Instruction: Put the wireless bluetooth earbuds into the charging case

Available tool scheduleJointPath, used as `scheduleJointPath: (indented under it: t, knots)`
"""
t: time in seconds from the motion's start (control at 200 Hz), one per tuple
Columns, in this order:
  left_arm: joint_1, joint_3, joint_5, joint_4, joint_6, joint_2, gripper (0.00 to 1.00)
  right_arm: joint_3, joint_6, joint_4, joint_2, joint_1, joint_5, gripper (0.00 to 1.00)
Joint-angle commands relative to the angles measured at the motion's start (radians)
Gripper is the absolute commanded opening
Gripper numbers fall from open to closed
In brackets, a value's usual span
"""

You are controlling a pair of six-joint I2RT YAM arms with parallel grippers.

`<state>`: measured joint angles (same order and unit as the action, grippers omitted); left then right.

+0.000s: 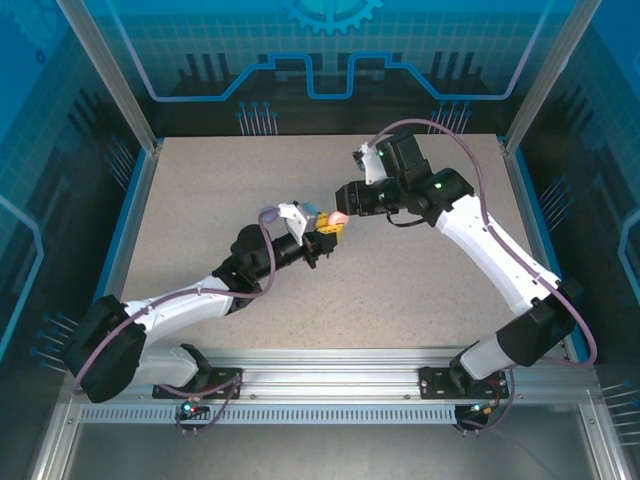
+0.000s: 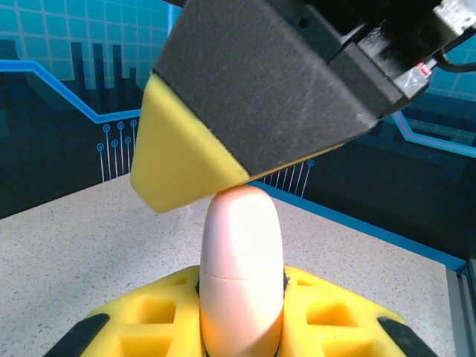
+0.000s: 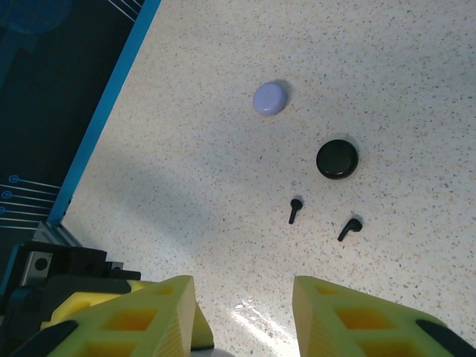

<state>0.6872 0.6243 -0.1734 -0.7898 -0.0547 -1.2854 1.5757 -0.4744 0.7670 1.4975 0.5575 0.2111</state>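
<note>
Earbuds [image 3: 296, 210] lying well beyond parted right claw [image 3: 242, 286], left claw [image 2: 242, 316] clenching pink case [image 2: 242, 238].

The pale pink oval plastic case [image 2: 242, 268] is finished smooth and satin. The yellow finger pads [image 2: 186, 160] are moulded matt, the black finger back [image 2: 275, 82] finely grained. The speckled beige tabletop [image 3: 223, 186] is left matt; the small black round case [image 3: 337, 158] is possibly glossy.
</note>
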Motion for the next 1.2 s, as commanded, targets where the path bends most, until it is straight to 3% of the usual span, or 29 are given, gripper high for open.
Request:
scheduleJointPath:
  t: [0.0,0.155,0.34,0.48,0.79,0.94,1.191]
  knots:
    - [-0.002,0.046,0.011,-0.032,-0.026,-0.016,0.0,-0.016,-0.024,-0.001,-0.029,-0.004,-0.058,0.49]
    - [-0.002,0.057,0.027,0.001,-0.085,-0.06,0.0,-0.067,-0.158,-0.048,-0.084,-0.132,-0.177,0.66]
    - [-0.001,0.133,0.024,0.056,-0.234,-0.2,0.0,-0.278,-0.243,-0.123,-0.199,-0.318,-0.179,0.73]
    - [0.0,0.246,0.016,0.092,-0.367,-0.371,0.0,-0.444,-0.256,-0.144,-0.27,-0.4,-0.156,0.73]
    - [0.033,0.656,-0.041,0.318,-0.622,-0.767,0.0,-0.684,-0.268,-0.19,-0.392,-0.506,-0.082,0.74]
    - [0.043,0.898,-0.057,0.526,-0.678,-0.936,0.02,-0.717,-0.259,-0.195,-0.402,-0.524,-0.067,0.74]
    - [0.045,1.19,-0.068,0.738,-0.756,-1.131,0.07,-0.703,-0.25,-0.19,-0.39,-0.544,-0.045,0.74]
